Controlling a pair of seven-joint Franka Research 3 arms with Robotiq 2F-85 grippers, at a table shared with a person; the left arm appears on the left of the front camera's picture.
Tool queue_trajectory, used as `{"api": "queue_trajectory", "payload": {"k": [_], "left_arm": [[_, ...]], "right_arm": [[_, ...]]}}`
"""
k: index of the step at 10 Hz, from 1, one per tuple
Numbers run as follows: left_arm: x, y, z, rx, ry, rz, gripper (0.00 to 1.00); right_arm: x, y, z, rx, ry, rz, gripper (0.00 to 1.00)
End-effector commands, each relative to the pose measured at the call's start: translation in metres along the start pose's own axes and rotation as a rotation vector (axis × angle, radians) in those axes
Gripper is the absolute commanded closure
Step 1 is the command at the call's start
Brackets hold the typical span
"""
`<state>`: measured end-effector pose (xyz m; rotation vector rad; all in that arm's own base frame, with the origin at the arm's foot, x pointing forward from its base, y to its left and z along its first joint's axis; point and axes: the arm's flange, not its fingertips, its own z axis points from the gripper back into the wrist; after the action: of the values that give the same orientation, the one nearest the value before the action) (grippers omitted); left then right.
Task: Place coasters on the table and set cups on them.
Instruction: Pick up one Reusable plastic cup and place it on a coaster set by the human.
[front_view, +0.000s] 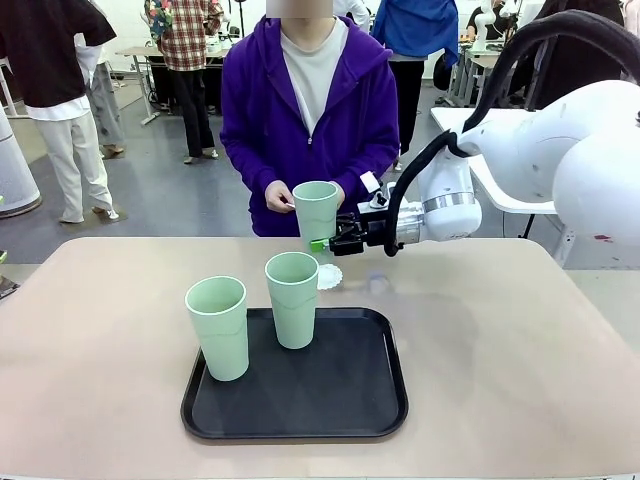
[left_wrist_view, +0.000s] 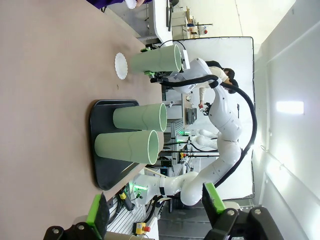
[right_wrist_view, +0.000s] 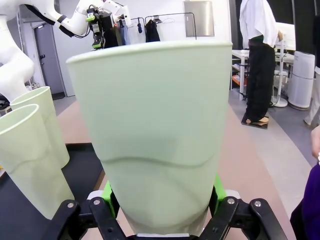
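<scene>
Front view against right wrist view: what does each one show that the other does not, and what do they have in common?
Front view: the small white lacy paper coaster on the beige table, under the lifted cup, and the white right arm. Right wrist view: the green pads pressed on both sides of that cup's base. Both: the tall pale mint-green plastic cup in the right gripper, and two more such cups standing on the black rectangular tray.

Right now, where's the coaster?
Front view: the paper doily lies on the tan table just past the far edge of the black tray, roughly below the mint cup in the right gripper.
</scene>
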<state>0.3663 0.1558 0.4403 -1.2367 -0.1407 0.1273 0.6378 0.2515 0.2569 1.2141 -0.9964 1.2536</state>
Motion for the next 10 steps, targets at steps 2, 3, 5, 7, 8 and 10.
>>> {"api": "queue_trajectory", "payload": {"k": [2, 3, 5, 7, 8, 10], "left_arm": [[0.000, -0.002, 0.000, -0.011, -0.005, -0.006, 0.00], [0.000, -0.002, 0.000, -0.011, -0.005, -0.006, 0.00], [0.000, -0.002, 0.000, -0.011, -0.005, -0.006, 0.00], [0.000, -0.002, 0.000, -0.011, -0.005, -0.006, 0.00], [0.000, -0.002, 0.000, -0.011, -0.005, -0.006, 0.00], [0.000, -0.002, 0.000, -0.011, -0.005, -0.006, 0.00]], "right_arm": [[-0.004, -0.008, 0.000, 0.015, -0.027, -0.003, 0.18], [-0.006, -0.007, 0.000, 0.021, -0.026, -0.005, 0.18], [-0.012, -0.003, -0.001, 0.033, -0.020, -0.008, 0.18], [-0.018, -0.002, -0.003, 0.038, -0.008, -0.019, 0.18], [-0.020, -0.001, -0.004, 0.035, -0.002, -0.017, 0.18], [-0.028, -0.001, -0.006, 0.040, 0.011, -0.027, 0.18]]}}
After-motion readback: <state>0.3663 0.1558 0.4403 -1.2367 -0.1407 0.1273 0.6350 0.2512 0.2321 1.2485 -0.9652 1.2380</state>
